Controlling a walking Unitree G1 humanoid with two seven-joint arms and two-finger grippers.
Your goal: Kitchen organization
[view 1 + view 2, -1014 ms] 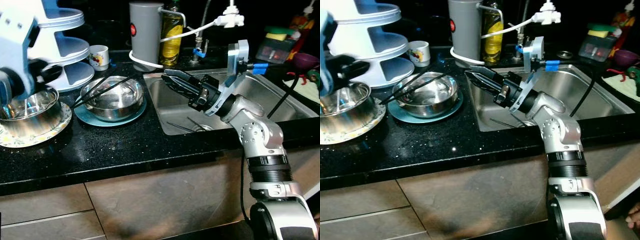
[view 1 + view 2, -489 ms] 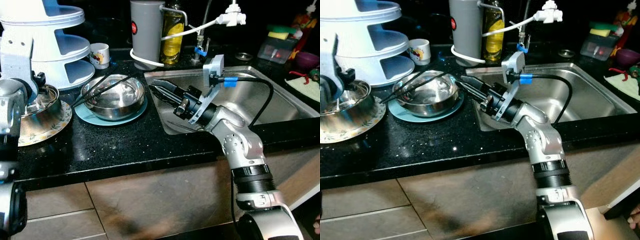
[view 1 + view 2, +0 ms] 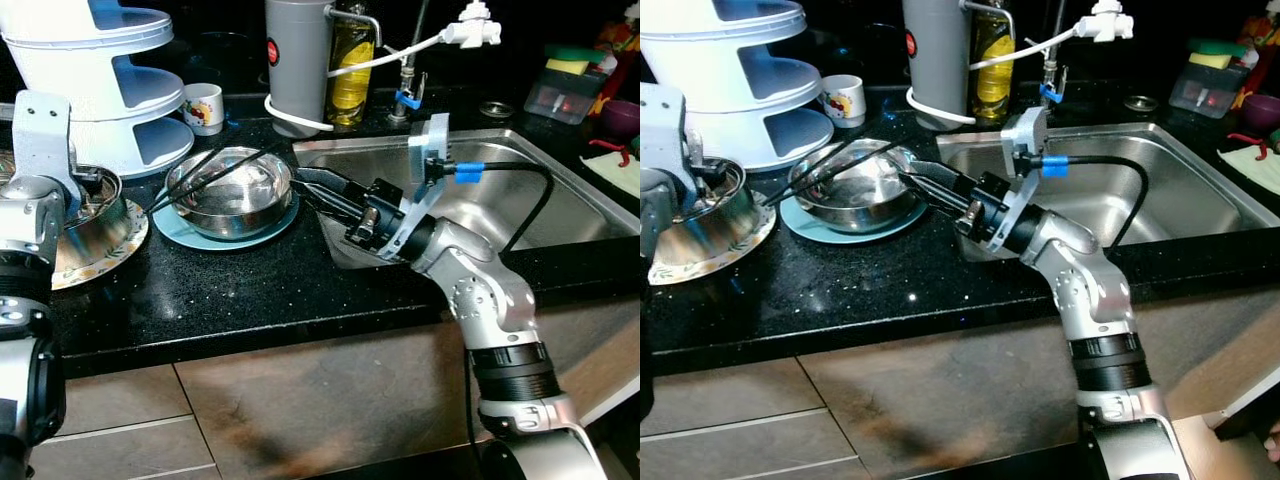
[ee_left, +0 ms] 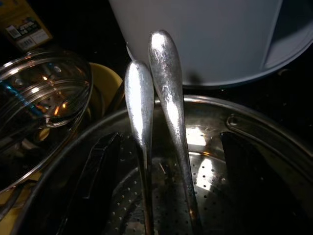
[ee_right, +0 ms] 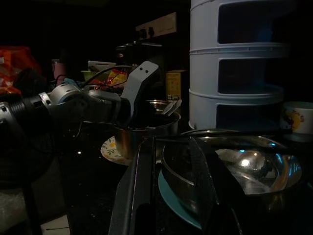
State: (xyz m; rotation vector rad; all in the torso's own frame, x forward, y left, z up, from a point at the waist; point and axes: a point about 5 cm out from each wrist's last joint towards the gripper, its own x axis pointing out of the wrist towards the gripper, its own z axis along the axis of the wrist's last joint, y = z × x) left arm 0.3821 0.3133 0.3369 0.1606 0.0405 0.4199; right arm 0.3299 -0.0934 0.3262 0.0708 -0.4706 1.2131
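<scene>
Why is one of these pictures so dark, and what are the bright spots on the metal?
Right wrist view: dim and shadowed, though the steel bowl and white tiered rack can be made out. Left wrist view: strong glare on two spoon handles. Eye views: evenly lit and sharp, with highlights on the sink.

2 steel bowls (image 3: 228, 187), 2 plates (image 3: 180, 228), 1 cup (image 3: 203, 108), 2 spoon handles (image 4: 168, 107), 1 tiered rack (image 3: 105, 75).
</scene>
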